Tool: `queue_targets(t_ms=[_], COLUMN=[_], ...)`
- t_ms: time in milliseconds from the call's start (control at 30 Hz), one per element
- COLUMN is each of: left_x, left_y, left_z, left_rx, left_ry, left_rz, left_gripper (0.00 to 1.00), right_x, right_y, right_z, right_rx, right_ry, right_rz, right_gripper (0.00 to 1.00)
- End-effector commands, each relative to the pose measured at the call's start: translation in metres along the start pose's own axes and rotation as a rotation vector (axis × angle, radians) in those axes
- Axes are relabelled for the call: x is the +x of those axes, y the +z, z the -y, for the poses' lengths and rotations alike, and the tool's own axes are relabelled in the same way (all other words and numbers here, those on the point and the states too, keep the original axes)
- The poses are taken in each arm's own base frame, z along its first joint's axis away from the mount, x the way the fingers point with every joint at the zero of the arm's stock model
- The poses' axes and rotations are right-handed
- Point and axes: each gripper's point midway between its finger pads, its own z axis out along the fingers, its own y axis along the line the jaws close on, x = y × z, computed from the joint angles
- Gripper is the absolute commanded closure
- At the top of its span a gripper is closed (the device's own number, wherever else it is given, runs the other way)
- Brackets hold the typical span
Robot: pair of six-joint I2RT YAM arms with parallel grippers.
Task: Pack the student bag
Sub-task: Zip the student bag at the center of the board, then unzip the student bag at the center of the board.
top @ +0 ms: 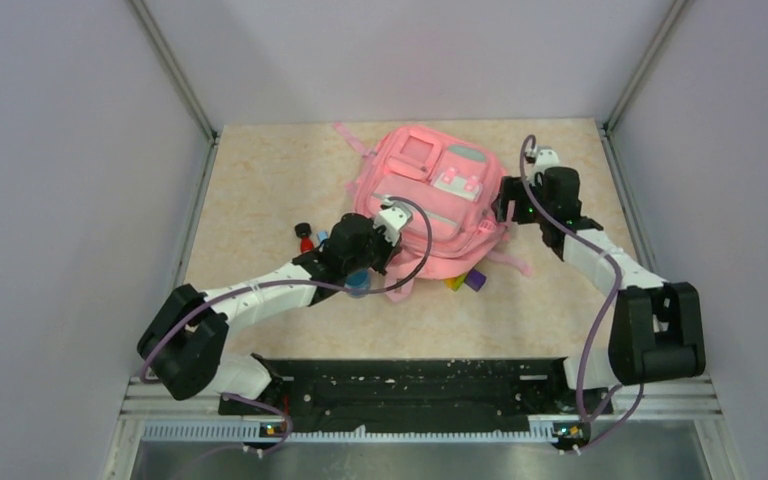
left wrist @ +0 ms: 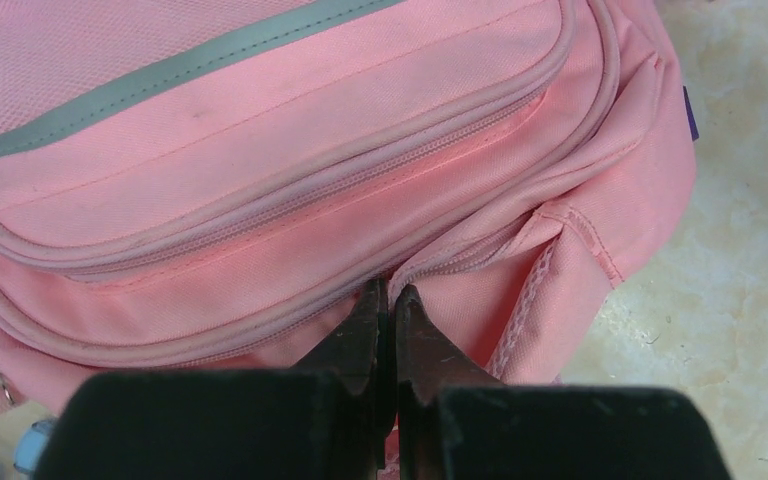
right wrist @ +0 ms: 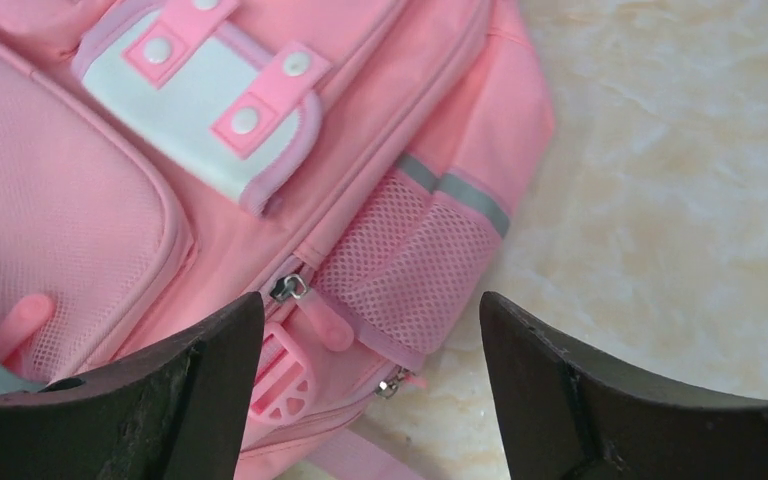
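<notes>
The student bag (top: 430, 190) lies flat in the middle of the table, pink with grey-green trim. My left gripper (top: 388, 245) is at its near left edge. In the left wrist view the left gripper (left wrist: 388, 290) is shut, its tips pinched on the student bag (left wrist: 260, 150) where the zip seam splits. My right gripper (top: 505, 210) is at the bag's right side. It stands open (right wrist: 372, 310) above the student bag (right wrist: 80, 200), over a mesh side pocket (right wrist: 410, 270) and a zip pull (right wrist: 290, 288), holding nothing.
Small items lie by the bag's near edge: a red and black piece (top: 305, 238), a blue piece (top: 358, 283), and yellow and purple pieces (top: 465, 280). A pink strap (top: 515, 265) trails to the right. Walls close the table at the sides and back.
</notes>
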Motion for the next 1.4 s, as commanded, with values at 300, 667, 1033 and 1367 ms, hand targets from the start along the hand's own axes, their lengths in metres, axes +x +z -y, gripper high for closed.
queue_targets(t_ms=[300, 667, 1033, 1367], left_x=[-0.023, -0.027, -0.03, -0.033], left_y=[-0.016, -0.014, -0.015, -0.012], left_z=[-0.046, -0.047, -0.05, -0.046], left_rx=[-0.15, -0.127, -0.13, -0.102], left_ry=[-0.072, -0.071, -0.07, -0.083], left_rz=[0.088, 0.094, 0.101, 0.104], left_gripper=[1.0, 1.0, 1.0, 1.0], right_x=[-0.002, 0.028, 0.035, 0.015], right_y=[0.044, 0.048, 0.055, 0.037], right_z=[-0.046, -0.054, -0.062, -0.066], right_rx=[-0.362, -0.451, -0.512, -0.477], right_ry=[-0.205, -0.182, -0.165, -0.156], right_rz=[-0.097, -0.2, -0.226, -0.187], right_gripper=[0.38, 0.53, 0.68, 1.0])
